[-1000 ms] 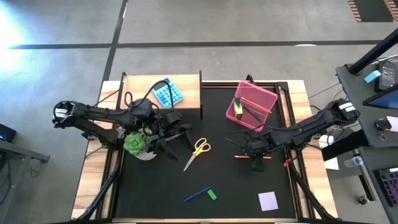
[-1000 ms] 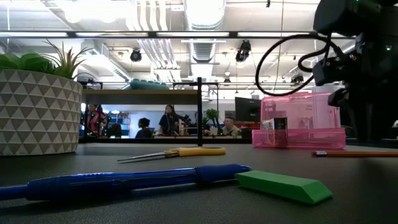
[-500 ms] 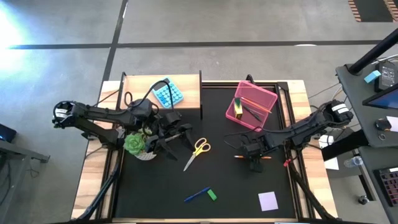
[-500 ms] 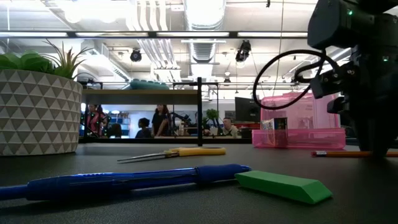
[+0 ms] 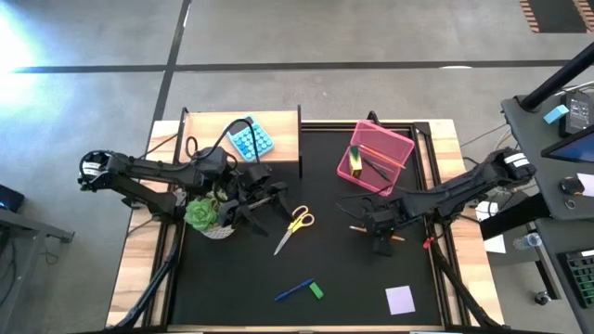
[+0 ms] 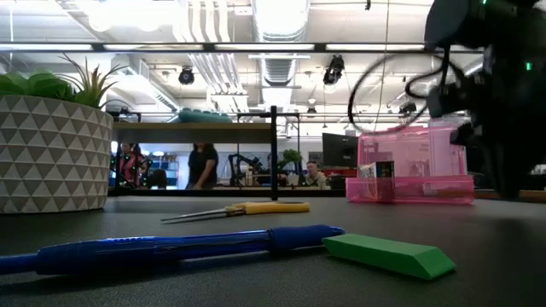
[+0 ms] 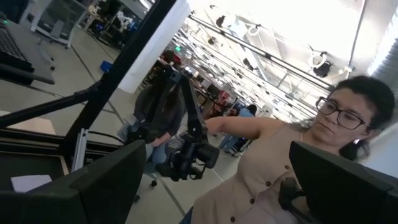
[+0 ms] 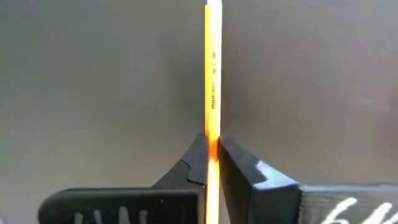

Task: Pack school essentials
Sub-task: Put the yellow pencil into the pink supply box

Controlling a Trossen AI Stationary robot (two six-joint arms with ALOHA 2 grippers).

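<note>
My right gripper (image 5: 380, 234) stands over the black mat's right half, shut on an orange pencil (image 5: 355, 226). The low view does not show the pencil. Yellow-handled scissors (image 5: 297, 223) lie mid-mat. A blue pen (image 5: 293, 291) and a green eraser (image 5: 316, 290) lie near the front. A lilac note pad (image 5: 400, 300) lies front right. A pink box (image 5: 390, 148) at the far right holds a small yellow box (image 5: 355, 159). My left gripper (image 5: 267, 199) waits open beside the potted plant (image 5: 205, 215), above the mat. My right gripper pinches the orange pencil's shaft (image 8: 213, 138), near its middle, between its two fingers. The fingers come steeply from above and lie across the pencil. Both pencil ends stick out past the gripper (image 5: 399, 238). I cannot tell whether it is clear of the mat.
A wooden box (image 5: 283, 139) with a blue calculator (image 5: 251, 139) stands at the far left. A person (image 7: 280, 162) shows beyond the table in the left wrist view. Bare mat (image 5: 353, 278) lies between the eraser and the note pad.
My right gripper has taken hold of the orange pencil and risen slightly. The pencil lay on the mat in the low view and no longer shows there. In the high view its left end has swung toward the far edge.
</note>
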